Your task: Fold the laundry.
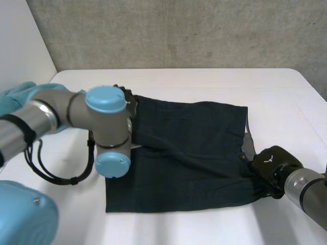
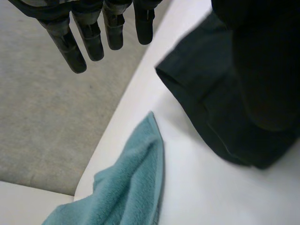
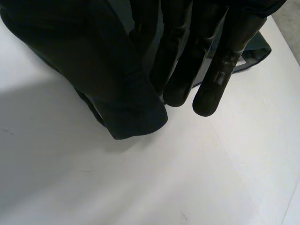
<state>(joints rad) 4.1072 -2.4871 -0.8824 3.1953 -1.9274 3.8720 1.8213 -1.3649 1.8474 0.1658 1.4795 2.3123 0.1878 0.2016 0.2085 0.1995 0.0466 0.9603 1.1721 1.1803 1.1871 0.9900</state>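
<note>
Shorts, right-side hold: the dark shorts (image 1: 189, 153) lie spread on the white table (image 1: 204, 81). The right hand (image 1: 271, 162) is at their right edge, with its straight fingers (image 3: 220, 70) set close together against a fold that stands up off the table. This is judged to be a pinch against a thumb hidden by cloth.
Reason for hold: an edge raised here could be carried across the cloth to make a fold.
Left hand: the left hand (image 1: 126, 98) is at the far left corner of the shorts. Its fingers (image 2: 93, 37) are straight and spread, holding nothing, with the corner just beside them.
Reason for position: probably placed to take that corner, so that both ends can rise together.
Shorts, lie: mid-table, mostly flat with creases. The fold is judged barely begun.
Towel: a teal towel (image 2: 131, 187) lies at the table's left edge, near the left hand and apart from the shorts. It is judged to be waiting its turn.
</note>
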